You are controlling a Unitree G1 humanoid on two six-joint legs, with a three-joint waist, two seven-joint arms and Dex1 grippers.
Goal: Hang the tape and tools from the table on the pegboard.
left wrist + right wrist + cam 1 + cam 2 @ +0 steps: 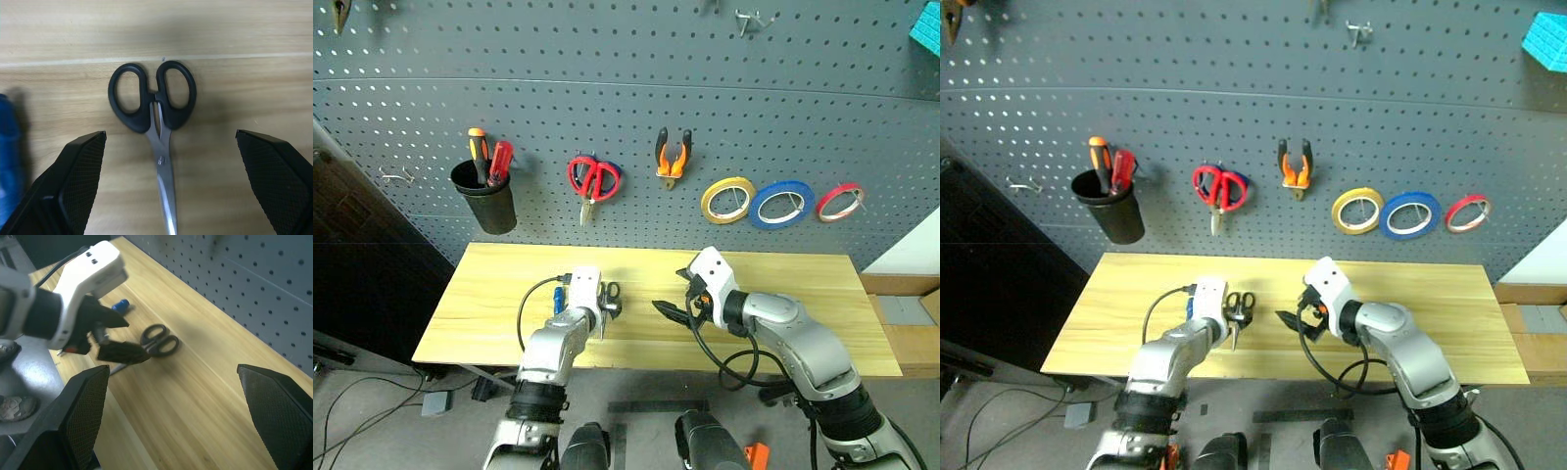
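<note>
The desk is pale wood with a fine grain, smooth and softly sheened. The scissors have matt black plastic handles and bright, polished metal blades. The left gripper has black fingers with a finely cross-hatched, matt texture. The pegboard looks like matt grey painted sheet. The blue tape looks glossy. The pliers carry orange-and-black grips, seemingly rubbery plastic.

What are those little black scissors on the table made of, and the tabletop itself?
The black-handled scissors: blades look like bare polished metal, grey and shiny with a small pivot screw; the loops look like matte black plastic, smooth and moulded, though a rubbery coating can't be ruled out. The table: light yellow wood, or a wood-look surface, with visible grain lines and a seam between planks; the finish seems smooth with a faint sheen.
</note>
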